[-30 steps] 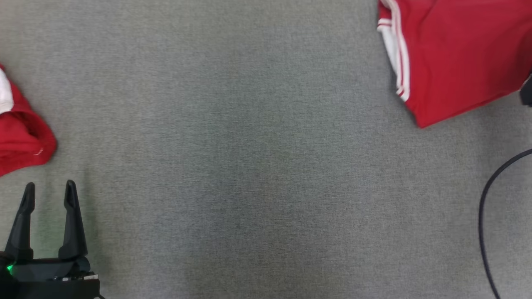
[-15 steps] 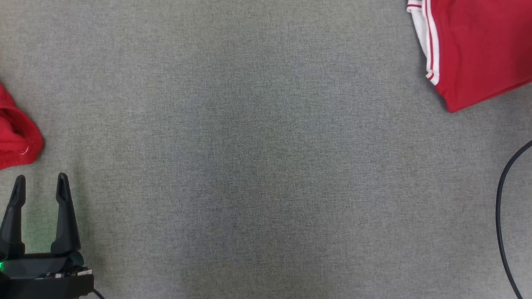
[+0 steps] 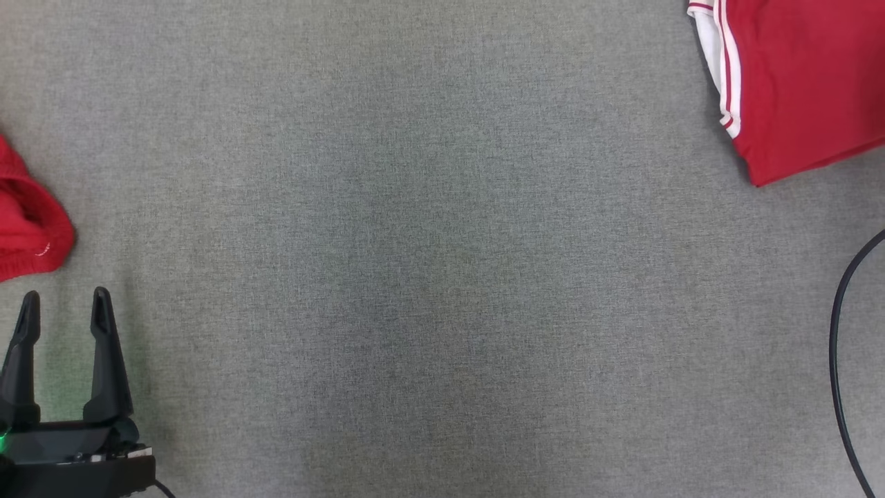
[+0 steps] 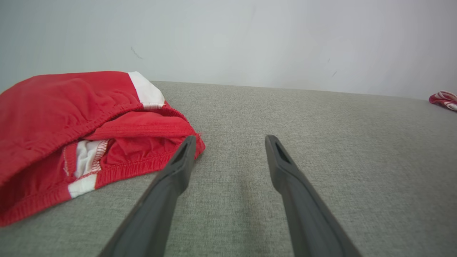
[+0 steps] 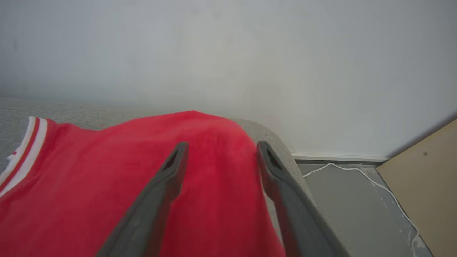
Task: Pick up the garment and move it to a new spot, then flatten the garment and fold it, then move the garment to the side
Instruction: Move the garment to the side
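Snagging is the risk: the right gripper (image 5: 222, 144), jaws apart, hovers over the folded, smooth red garment with white striped trim (image 5: 221, 207) at the rounded right edge of the grey woven surface (image 3: 442, 277), where a careless retreat could drag it off. The left gripper (image 3: 66, 294), jaws also parted, sits beside crumpled red shorts (image 4: 53, 114).

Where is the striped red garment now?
The striped garment lies at the head view's top right, near the grey surface's edge, in front of the open right gripper.

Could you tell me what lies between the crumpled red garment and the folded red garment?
The stretch is bare: in the head view, plain grey surface runs from the crumpled red garment to the folded red garment.
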### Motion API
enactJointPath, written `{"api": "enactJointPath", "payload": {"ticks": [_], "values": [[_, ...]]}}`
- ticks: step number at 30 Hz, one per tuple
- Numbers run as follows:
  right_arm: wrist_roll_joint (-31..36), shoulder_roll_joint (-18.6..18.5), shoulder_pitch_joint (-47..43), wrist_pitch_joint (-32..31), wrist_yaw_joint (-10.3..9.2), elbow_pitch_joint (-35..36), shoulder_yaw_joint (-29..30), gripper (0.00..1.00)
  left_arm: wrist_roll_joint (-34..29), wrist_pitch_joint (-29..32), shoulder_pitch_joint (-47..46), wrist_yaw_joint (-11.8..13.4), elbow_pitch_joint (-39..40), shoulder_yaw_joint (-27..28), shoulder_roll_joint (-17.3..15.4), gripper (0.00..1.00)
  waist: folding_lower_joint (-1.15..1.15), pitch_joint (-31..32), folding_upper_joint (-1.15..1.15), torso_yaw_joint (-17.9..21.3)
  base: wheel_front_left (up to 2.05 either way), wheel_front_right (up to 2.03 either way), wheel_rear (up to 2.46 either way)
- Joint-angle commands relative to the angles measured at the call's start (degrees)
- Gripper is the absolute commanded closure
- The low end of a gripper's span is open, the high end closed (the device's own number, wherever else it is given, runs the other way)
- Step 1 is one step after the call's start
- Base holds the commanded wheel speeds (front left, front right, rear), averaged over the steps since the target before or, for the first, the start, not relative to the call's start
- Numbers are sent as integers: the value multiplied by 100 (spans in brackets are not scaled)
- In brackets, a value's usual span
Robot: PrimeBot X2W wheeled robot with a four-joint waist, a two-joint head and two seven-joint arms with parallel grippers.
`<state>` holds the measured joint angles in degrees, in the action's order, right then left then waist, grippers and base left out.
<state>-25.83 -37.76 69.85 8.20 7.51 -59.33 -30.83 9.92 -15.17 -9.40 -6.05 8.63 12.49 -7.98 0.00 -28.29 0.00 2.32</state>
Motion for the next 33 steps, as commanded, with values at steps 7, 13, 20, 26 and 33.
{"api": "enactJointPath", "payload": {"ticks": [7,13,20,26,33], "values": [[243,141,96,293,-4,-108,115,0,-71,-3,-47,-21,-120,1,81,0,0,233,0,16,0,0,0],[-25,611,-209,509,-4,132,167,0,-81,-3,85,-23,-268,-25,203,0,0,604,0,73,0,0,0],[-579,1110,-819,665,-4,841,267,0,-84,-4,208,-1,-405,-133,352,0,0,1137,0,67,0,0,0],[-672,1486,-1627,699,-4,1531,407,0,-29,-3,360,62,-555,-198,435,0,0,1556,0,67,0,0,0],[-328,1848,-2777,700,-4,2594,974,0,-12,-3,478,111,-779,-322,478,0,0,1948,0,-23,0,0,0]]}}
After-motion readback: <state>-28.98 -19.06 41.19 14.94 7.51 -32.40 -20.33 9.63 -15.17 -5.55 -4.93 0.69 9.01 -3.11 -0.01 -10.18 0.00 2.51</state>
